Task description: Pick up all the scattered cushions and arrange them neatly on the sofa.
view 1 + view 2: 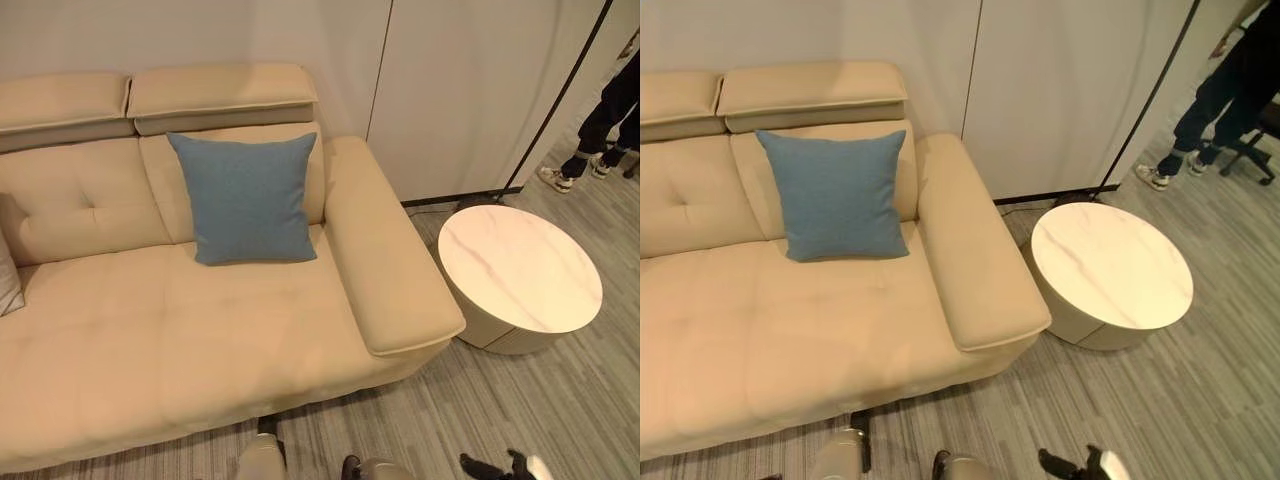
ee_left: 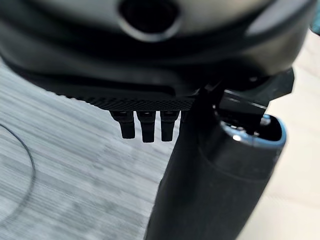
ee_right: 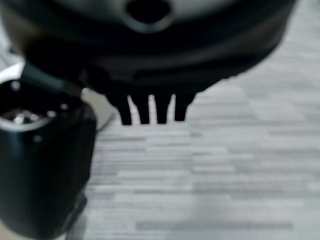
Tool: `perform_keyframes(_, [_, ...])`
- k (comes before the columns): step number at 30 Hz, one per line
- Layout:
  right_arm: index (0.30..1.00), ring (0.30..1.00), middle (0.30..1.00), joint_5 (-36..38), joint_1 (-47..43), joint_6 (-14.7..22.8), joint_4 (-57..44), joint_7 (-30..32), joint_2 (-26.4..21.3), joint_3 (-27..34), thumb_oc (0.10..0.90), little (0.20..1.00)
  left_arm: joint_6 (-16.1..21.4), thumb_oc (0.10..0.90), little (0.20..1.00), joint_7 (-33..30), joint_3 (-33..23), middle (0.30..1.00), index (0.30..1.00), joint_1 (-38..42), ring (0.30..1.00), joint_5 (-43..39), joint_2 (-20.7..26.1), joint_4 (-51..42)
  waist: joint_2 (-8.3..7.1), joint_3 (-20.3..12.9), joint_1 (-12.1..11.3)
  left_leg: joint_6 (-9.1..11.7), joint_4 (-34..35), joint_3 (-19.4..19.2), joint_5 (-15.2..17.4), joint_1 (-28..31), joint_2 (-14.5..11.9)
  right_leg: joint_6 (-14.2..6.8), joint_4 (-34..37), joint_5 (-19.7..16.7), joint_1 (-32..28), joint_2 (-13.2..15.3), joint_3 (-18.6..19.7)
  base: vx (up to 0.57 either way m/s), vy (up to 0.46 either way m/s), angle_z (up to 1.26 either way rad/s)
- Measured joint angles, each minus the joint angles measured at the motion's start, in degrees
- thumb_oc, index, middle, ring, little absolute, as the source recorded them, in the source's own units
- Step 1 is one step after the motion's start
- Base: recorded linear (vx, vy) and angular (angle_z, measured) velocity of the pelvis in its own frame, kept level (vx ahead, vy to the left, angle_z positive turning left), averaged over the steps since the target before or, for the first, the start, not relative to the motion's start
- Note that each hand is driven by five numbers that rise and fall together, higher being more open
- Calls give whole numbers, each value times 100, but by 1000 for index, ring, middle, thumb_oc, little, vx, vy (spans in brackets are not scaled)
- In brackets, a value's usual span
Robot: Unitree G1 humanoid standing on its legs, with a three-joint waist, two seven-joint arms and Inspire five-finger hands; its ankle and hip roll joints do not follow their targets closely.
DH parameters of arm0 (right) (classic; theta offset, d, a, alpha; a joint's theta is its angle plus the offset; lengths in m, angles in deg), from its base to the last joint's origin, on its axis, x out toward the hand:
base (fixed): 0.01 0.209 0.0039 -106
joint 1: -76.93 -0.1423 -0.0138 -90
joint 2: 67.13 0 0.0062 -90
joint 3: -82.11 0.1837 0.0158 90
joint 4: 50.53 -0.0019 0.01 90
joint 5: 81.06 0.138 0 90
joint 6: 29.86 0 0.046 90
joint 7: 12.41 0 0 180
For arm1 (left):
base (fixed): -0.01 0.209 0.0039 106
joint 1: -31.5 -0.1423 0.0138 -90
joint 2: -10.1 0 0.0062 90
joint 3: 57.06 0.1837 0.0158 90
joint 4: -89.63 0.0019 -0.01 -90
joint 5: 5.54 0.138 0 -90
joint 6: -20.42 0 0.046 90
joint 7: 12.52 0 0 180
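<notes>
One blue cushion (image 1: 247, 197) stands upright left of centre in the eye views, leaning against the backrest of the beige sofa (image 1: 150, 340), just beside the armrest (image 1: 385, 255). A sliver of a pale grey cushion (image 1: 8, 275) shows at the far left edge, resting on the seat. The left hand (image 2: 145, 122) and right hand (image 3: 150, 107) each hang over the grey floor (image 3: 225, 175) in their wrist views, fingers straight and relaxed, holding nothing; the right hand also shows at the bottom edge of the left eye view, low and away from the sofa. By my reading, the blue cushion is already placed, and the step in hand is to look for any cushion left on the floor. To do that well, the head should sweep the floor around the sofa and round table (image 1: 520, 268) before either arm commits. A cushion is soft and will sag, so a wide grasp at one edge or a two-hand lift would likely keep it square. The blue one looks like woven cloth, plump, with sharp corners. The sofa seems smooth leather, tufted with stitched seams, and has two padded headrests at the upper left. The table is a drum with a glossy, marble-veined top. A person's legs (image 1: 1215, 115) stand at the upper right.
</notes>
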State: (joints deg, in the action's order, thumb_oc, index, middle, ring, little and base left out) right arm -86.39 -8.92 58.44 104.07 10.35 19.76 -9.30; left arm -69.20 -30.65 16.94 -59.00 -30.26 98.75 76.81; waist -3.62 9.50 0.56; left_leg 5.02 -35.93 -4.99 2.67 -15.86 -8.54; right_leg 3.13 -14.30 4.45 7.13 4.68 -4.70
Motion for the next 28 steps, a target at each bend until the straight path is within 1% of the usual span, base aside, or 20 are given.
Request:
perform_keyframes(1, [900, 900, 900, 104, -10, -12, 98, -3, 2, 35, 800, 900, 2, 800, 900, 1, 4, 900, 900, -83, 900, 5, -1, 83, 72, -67, 50, 111, -96, 161, 196, 392, -38, -35, 217, -92, -101, -45, 43, -384, 388, 25])
perform_keyframes(2, [900, 900, 900, 240, 180, 87, 45, -12, -44, 339, 800, 900, 23, 800, 900, 11, 263, 900, 900, -120, 900, 27, -52, 180, 291, -248, 209, 507, -117, 638, 476, 803, -36, -158, 228, -176, 80, -45, -125, -601, 570, 34])
perform_keyframes(4, [900, 900, 900, 461, 53, 94, 160, -13, -128, 420, 800, 900, 61, 800, 900, 62, 436, 900, 900, -69, 900, 196, -109, 154, 505, -368, 397, 537, 701, 966, 879, 1316, -186, -289, 38, -392, 441, -16, -166, -357, 311, 39])
perform_keyframes(5, [900, 900, 900, 605, -30, 96, 298, -20, -139, 460, 800, 900, 72, 800, 900, 115, 520, 900, 900, 11, 900, 328, -112, 131, 567, -418, 453, 422, 1795, 1034, 983, 1709, -105, -436, -58, -456, 707, 10, -136, -235, 221, 26])
perform_keyframes(6, [900, 900, 900, 701, -188, 108, 505, -68, -131, 451, 800, 900, 86, 800, 900, 119, 649, 900, 900, 176, 900, 486, -93, 171, 527, -373, 523, 355, 2527, 1024, 1029, 1880, -35, -518, -75, -555, 911, 228, -120, -357, 328, 18])
perform_keyframes(7, [900, 900, 900, 775, -305, 88, 706, -104, -7, 482, 800, 900, 97, 800, 900, 135, 852, 900, 900, 300, 900, 613, -23, 145, 289, -316, 510, 130, 2896, 972, 928, 2003, 224, -705, -19, -684, 1011, 443, 18, -302, 260, 20])
perform_keyframes(9, [900, 900, 900, 844, -244, 59, 723, -141, 140, 436, 800, 900, 119, 800, 900, 140, 1125, 900, 900, 265, 900, 834, 8, 154, 81, -408, 507, -92, 2944, 935, 783, 1921, 572, -844, 525, -996, 897, 713, 188, -197, 164, -9])
perform_keyframes(10, [900, 900, 900, 847, -256, 59, 714, -150, 179, 413, 800, 900, 115, 800, 900, 171, 1149, 900, 900, 214, 900, 951, -14, 166, 60, -417, 500, -170, 2938, 898, 784, 1890, 674, -981, 797, -1065, 788, 801, 188, -372, 237, -18])
perform_keyframes(12, [900, 900, 900, 885, -160, 77, 819, -145, 325, 435, 800, 900, 128, 800, 900, 172, 1143, 900, 900, 78, 900, 1038, -6, 212, -80, -401, 502, -376, 2682, 828, 739, 1784, 929, -1156, 1261, -895, 499, 963, 168, -478, 263, -10])
perform_keyframes(13, [900, 900, 900, 936, -181, 70, 920, -155, 401, 417, 800, 900, 121, 800, 900, 198, 1139, 900, 900, 38, 900, 1017, -14, 222, -30, -379, 474, -408, 2533, 786, 763, 1659, 998, -1351, 1270, -649, 537, 1006, 166, -432, 207, -2])
perform_keyframes(14, [900, 900, 900, 1006, -161, 51, 950, -159, 449, 419, 800, 900, 122, 800, 900, 215, 1157, 900, 900, 46, 900, 1015, -16, 196, 32, -367, 454, -486, 2389, 762, 789, 1526, 914, -1361, 1209, -522, 594, 1015, 110, -543, 271, -28])
perform_keyframes(15, [900, 900, 900, 1088, -224, 29, 1089, -180, 505, 417, 800, 900, 129, 800, 900, 259, 1159, 900, 900, -42, 900, 1018, -45, 152, 148, -310, 302, -457, 2387, 587, 753, 1525, 780, -1203, 615, -396, 867, 953, 18, -315, 165, -47])
perform_keyframes(16, [900, 900, 900, 1148, -290, 5, 1238, -237, 545, 393, 800, 900, 136, 800, 900, 267, 1203, 900, 900, -115, 900, 1023, -145, 145, 351, -283, 182, -441, 2402, 476, 712, 1529, 587, -1173, -189, -254, 1023, 746, -72, -208, 105, -47])
perform_keyframes(17, [900, 900, 900, 1185, -291, 4, 1329, -267, 557, 388, 800, 900, 116, 800, 900, 266, 1231, 900, 900, -141, 900, 1023, -136, 152, 451, -290, 167, -436, 2429, 476, 688, 1533, 496, -1138, -664, -113, 1047, 674, -166, -220, 98, -32])
perform_keyframes(19, [900, 900, 900, 1296, -316, -14, 1402, -307, 571, 414, 800, 900, 104, 800, 900, 284, 1340, 900, 900, -265, 900, 1029, -190, 162, 505, -317, 18, -400, 2680, 362, 494, 1617, 451, -1132, -1446, 262, 843, 698, -290, -164, 52, -28])
perform_keyframes(20, [900, 900, 900, 1325, -299, -19, 1408, -346, 567, 425, 800, 900, 97, 800, 900, 310, 1352, 900, 900, -298, 900, 1029, -193, 161, 441, -344, 3, -335, 2742, 345, 456, 1702, 455, -1107, -1380, 249, 521, 683, -309, -87, -38, -28])
perform_keyframes(21, [900, 900, 900, 1342, -300, -14, 1412, -393, 570, 411, 800, 900, 96, 800, 900, 383, 1356, 900, 900, -309, 900, 1025, -171, 157, 414, -329, -22, -309, 2735, 329, 436, 1690, 467, -1140, -833, 395, 112, 583, -283, -128, -57, -21])
perform_keyframes(22, [900, 900, 900, 1357, -393, 8, 1575, -481, 539, 408, 800, 900, 84, 800, 900, 481, 1346, 900, 900, -250, 900, 1015, -206, 154, 456, -285, -13, -206, 2806, 366, 395, 1676, 450, -947, -283, 366, -135, 410, -161, -80, -62, -16])
perform_keyframes(25, [900, 900, 900, 1361, -461, -29, 1614, -621, 428, 287, 800, 900, 87, 800, 900, 702, 1353, 900, 900, -197, 900, 1007, -385, 90, 620, -384, -97, -196, 3046, 394, 215, 1722, 240, -805, 44, 158, -180, 128, -126, -81, -74, -13])
perform_keyframes(28, [900, 900, 900, 1318, -533, -40, 1555, -779, 390, 62, 800, 900, 96, 800, 900, 877, 1379, 900, 900, 49, 900, 1013, -484, 29, 572, -457, -120, -149, 3117, 407, 149, 1699, 114, -728, 35, 192, -128, -8, -128, -31, -52, -4])
